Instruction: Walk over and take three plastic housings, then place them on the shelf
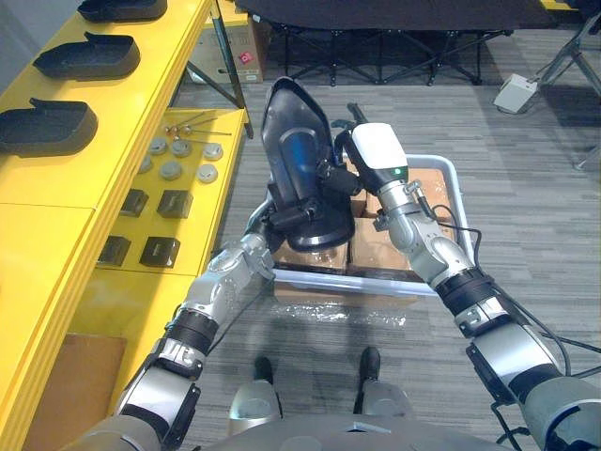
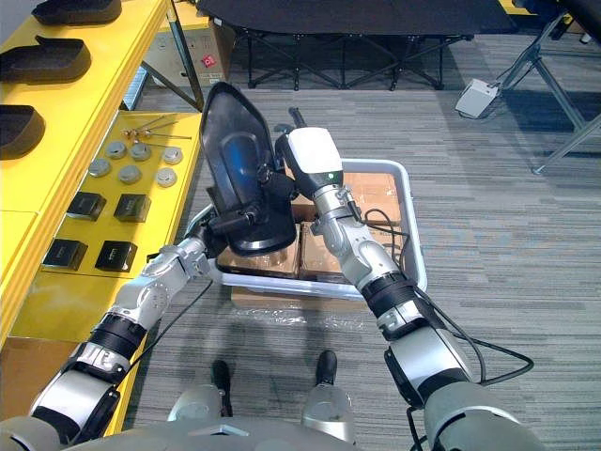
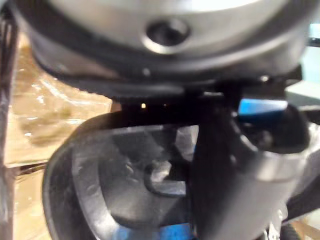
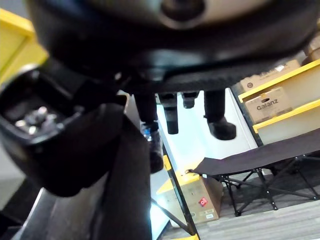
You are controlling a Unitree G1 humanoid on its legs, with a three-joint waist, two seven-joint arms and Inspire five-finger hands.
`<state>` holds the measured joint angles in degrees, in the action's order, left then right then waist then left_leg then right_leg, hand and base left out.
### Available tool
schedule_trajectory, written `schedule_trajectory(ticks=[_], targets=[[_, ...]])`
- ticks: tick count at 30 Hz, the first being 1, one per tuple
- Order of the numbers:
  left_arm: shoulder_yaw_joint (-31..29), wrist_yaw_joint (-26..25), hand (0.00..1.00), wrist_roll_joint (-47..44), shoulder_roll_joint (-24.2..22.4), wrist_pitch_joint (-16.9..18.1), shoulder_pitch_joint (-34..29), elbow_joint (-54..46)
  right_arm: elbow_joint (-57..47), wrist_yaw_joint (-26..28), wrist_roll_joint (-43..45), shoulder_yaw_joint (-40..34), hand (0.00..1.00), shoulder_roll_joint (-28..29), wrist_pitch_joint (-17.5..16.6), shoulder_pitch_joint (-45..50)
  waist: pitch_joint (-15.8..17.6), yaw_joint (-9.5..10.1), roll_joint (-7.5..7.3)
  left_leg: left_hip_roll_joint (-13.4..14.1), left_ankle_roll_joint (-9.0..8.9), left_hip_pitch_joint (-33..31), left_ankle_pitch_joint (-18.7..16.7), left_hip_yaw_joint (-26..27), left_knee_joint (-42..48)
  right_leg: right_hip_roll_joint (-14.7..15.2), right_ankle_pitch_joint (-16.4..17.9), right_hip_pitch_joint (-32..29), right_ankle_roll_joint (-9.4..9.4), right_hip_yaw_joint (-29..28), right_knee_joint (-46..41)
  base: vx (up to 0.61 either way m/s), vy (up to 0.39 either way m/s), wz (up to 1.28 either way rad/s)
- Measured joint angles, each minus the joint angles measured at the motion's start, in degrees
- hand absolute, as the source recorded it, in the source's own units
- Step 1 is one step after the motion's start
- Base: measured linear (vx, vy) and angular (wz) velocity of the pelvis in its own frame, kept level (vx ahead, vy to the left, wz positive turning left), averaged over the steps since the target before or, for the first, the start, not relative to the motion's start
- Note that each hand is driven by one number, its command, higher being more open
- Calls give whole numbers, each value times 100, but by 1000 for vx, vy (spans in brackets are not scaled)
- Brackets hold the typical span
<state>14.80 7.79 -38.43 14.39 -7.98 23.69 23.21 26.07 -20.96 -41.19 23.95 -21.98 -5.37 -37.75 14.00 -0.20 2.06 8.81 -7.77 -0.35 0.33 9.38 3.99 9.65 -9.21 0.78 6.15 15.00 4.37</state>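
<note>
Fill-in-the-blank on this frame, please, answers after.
The left hand grips a ____ housing over the bin. The ____ shelf stands on the robot's left. Its top carries ____ more housings. Answers: black; yellow; three.

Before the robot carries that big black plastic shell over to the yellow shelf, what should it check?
1. The black plastic housing is up above the white plastic bin: ok.
2. The left hand is curled round the housing's lower end: ok.
3. The right hand at its side has a firm hold: cannot tell.
4. The yellow shelf has bare room beside the black housings lying on it: ok.
5. The round metal discs on the lower ledge are out of the way: ok, if carried high.
</note>
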Motion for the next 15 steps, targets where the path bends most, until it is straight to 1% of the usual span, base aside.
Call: schedule_trajectory(ticks=[3,8,9,11,15], targets=[[6,2,0,12,-1,195,9,0,-45,-106,166,-39,0,60,2,5,20,-1,-33,0,-2,78,-3,54,-24,-1,0,23,0,-51,1,-1,1,-7],[9,157,0,13,-133,713,4,-2,-645,-276,228,-383,0,192,8,365,43,-26,-73,-2,-2,182,-3,131,-90,-3,1,45,0,-128,3,-4,4,-8],[9,181,0,12,-143,768,-4,-2,-697,-302,241,-420,100,216,7,412,43,-26,-73,-3,1,212,1,134,-115,-4,1,56,0,-134,4,5,4,-7],[9,223,0,12,-226,887,-50,-13,-903,-413,429,-564,100,308,4,663,43,-50,-76,-7,4,326,5,149,-166,-4,2,137,0,-131,7,7,6,-5],[-6,185,0,-127,-434,1046,-454,-276,-1206,-581,885,-732,100,643,-77,1094,33,-117,-104,-15,12,425,17,201,-263,-1,4,161,1,-132,10,-2,8,-5]])
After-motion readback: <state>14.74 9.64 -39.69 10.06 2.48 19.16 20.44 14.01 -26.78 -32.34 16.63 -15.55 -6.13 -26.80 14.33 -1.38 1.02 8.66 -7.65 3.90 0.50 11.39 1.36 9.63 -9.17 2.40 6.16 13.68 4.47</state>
